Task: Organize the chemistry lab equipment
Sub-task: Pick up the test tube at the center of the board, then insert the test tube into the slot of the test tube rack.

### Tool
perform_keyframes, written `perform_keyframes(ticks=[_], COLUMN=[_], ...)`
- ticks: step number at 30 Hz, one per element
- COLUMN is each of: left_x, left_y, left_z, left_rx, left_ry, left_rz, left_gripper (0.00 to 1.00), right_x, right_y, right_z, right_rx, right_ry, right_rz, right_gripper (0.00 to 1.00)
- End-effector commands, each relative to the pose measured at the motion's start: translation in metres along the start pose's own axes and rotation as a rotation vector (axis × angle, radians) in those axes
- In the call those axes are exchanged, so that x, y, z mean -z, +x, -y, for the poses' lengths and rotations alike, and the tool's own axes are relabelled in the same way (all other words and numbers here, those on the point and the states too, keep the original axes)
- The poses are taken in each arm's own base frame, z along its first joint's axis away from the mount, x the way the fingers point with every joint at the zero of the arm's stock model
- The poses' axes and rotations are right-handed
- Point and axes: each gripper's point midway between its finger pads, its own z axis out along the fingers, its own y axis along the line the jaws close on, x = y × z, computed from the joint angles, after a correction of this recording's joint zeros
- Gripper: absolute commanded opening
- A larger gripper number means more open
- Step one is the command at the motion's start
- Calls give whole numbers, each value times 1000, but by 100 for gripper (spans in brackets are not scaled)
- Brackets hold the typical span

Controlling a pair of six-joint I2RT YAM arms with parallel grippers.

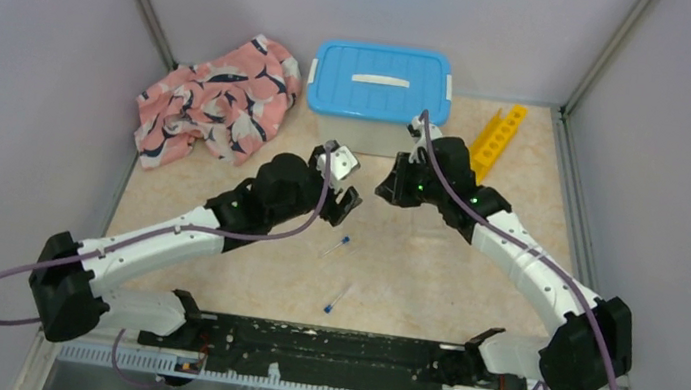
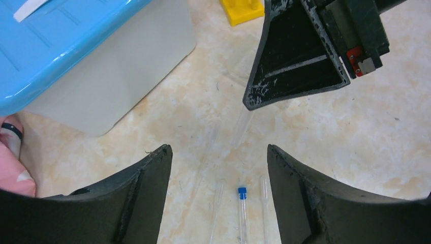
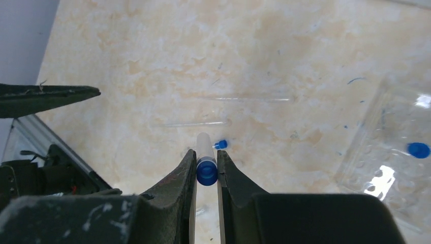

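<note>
Status: right end effector (image 3: 206, 158) is closed tight on a blue-capped tube (image 3: 205, 145). It is clamped at the cap, and the clear body sticks out past the fingertips above the bench (image 3: 305, 61). Several bare clear tubes (image 3: 249, 99) lie flat below it.

Left end effector (image 2: 218, 155) has its jaws spread wide with nothing gripped. It hovers over a flat-lying tube (image 2: 242, 208) with its cap up-frame.

Overhead, both end effectors sit close together just in front of the white bin (image 1: 379, 84). A mid-bench tube (image 1: 336, 246) and a near tube (image 1: 338, 299) lie loose between the arms, well apart from the yellow rack (image 1: 497, 139). The rack lies slanted beside the bin's right end. Pink cloth (image 1: 217, 103) is bunched left of the bin.
</note>
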Motion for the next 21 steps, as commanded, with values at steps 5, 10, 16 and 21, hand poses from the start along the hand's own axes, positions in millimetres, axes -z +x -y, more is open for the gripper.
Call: perform_keyframes(ticks=[5,10,16,21], left_x=[-5,-7,-9,-11], left_y=[13,38,67,90], left_z=[-1,9,25,36], left_rx=[159,224,241,241], left_ry=[-57,-42,20,65], left_rz=[-75,-166,-268,-368], left_gripper=[75,75,74,73], right_x=[23,41,60,71], right_y=[-69,-82,-84,-79], right_z=[23,52,81,105], right_rx=[130,179,181,177], right_ry=[248,444,586,690], right_rz=[154,165,166,138], right_gripper=[2,2,2,2])
